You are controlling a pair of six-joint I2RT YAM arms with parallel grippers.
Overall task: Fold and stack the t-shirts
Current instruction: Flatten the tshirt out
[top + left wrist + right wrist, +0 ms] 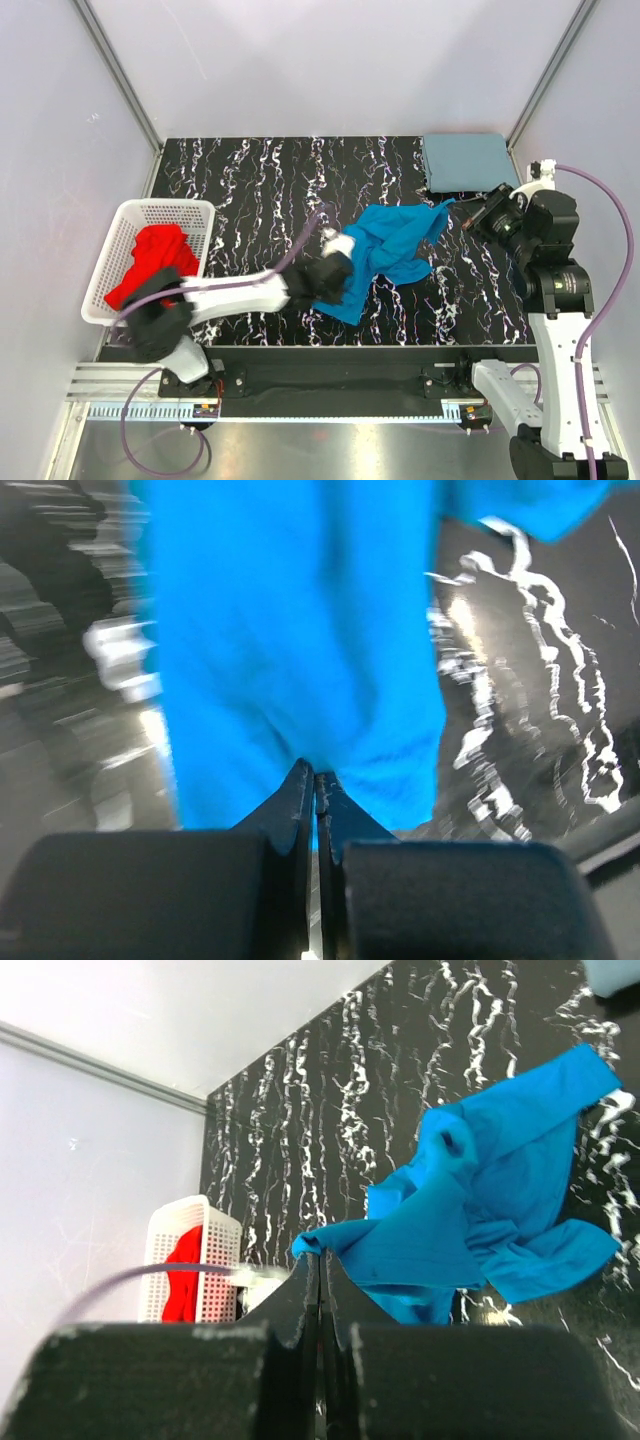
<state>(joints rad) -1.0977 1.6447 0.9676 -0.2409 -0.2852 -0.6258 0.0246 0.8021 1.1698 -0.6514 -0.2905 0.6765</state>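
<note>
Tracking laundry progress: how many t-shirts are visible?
3: bright blue cloth shirt crumpled in the middle; folded grey-blue shirt, far right corner; red shirt in the white lattice basket, possibly hiding more.

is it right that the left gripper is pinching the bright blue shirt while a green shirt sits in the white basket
No: the white basket holds a red shirt, not a green one, as the top external view shows. The left gripper does pinch the bright blue shirt.
</note>
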